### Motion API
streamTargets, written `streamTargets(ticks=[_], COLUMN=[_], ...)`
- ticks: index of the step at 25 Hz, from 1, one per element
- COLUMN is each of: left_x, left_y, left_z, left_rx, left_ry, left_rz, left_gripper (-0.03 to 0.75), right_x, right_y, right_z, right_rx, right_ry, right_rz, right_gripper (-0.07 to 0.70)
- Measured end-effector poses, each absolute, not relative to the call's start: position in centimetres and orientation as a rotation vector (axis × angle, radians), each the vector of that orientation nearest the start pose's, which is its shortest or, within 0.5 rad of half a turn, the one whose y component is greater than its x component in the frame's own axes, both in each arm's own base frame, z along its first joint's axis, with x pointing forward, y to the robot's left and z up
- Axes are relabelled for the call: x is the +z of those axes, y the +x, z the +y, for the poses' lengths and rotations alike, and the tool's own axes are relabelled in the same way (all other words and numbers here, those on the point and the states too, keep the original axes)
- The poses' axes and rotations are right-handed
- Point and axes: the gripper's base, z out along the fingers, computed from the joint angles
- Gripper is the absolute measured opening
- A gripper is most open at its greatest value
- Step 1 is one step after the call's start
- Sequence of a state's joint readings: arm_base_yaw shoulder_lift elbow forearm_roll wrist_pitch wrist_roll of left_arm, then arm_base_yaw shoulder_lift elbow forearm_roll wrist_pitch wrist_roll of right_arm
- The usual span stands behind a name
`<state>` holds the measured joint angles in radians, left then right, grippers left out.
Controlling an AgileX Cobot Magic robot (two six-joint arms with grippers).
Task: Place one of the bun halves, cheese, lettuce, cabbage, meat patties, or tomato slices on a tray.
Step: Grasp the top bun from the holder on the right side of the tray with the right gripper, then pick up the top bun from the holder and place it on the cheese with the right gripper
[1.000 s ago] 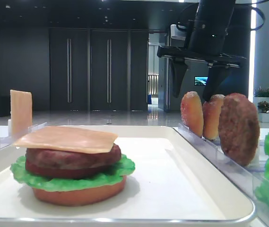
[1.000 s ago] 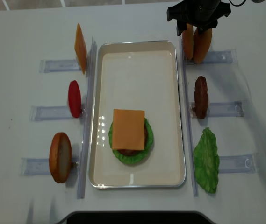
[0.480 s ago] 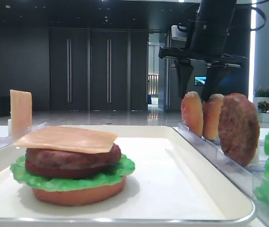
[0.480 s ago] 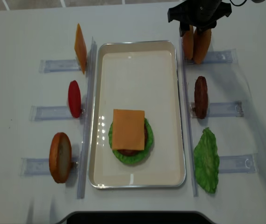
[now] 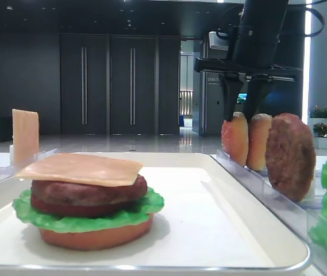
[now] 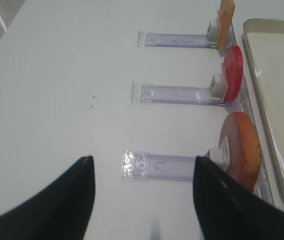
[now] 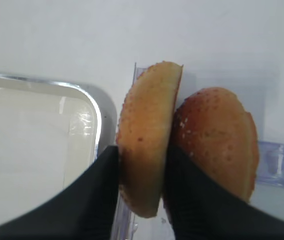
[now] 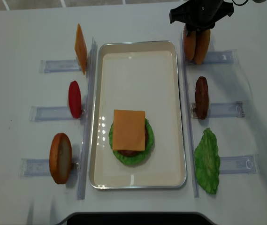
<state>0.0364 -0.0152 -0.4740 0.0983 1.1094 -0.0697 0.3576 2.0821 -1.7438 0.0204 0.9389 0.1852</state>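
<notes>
A domed golden-brown speckled bun half [image 7: 146, 150] is stood on edge in a clear plastic rack [image 8: 217, 57] at the far right of the white surface [image 8: 20, 93], beside the white rimmed tray [image 8: 138, 70]. It is clamped by the right end effector [image 7: 141, 200]. A second bun half [image 7: 216, 140] is pressed against it. Its lower edge is hidden.

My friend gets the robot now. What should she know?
Right gripper: fingers on both sides of the bun half nearest the tray, standing in its rack; not lifted yet.
Left gripper: open, empty, above the table beside the left racks.
Done: bottom bun, lettuce, patty and cheese stacked on the tray.
Left: lift the bun half and set it on the stack.
</notes>
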Motion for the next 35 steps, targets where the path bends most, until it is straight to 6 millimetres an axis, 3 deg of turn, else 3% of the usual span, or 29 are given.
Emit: streamTargets(ticks=[8,35], left_x=[26.64,26.64], left_y=[-0.69,-0.69], left_z=[0.78,0.78], left_rx=[0.099,0.099], left_ry=[-0.118,-0.118], left_rz=[2.098,2.098], left_gripper=[0.471,0.471], right_x=[22.49,22.59], right_y=[42.44,42.2], right_z=[16.06,16.03], right_rx=[0.175,0.174], right_ry=[-0.224,-0.223], right_rz=[2.768,2.798], right_gripper=[0.181,0.174])
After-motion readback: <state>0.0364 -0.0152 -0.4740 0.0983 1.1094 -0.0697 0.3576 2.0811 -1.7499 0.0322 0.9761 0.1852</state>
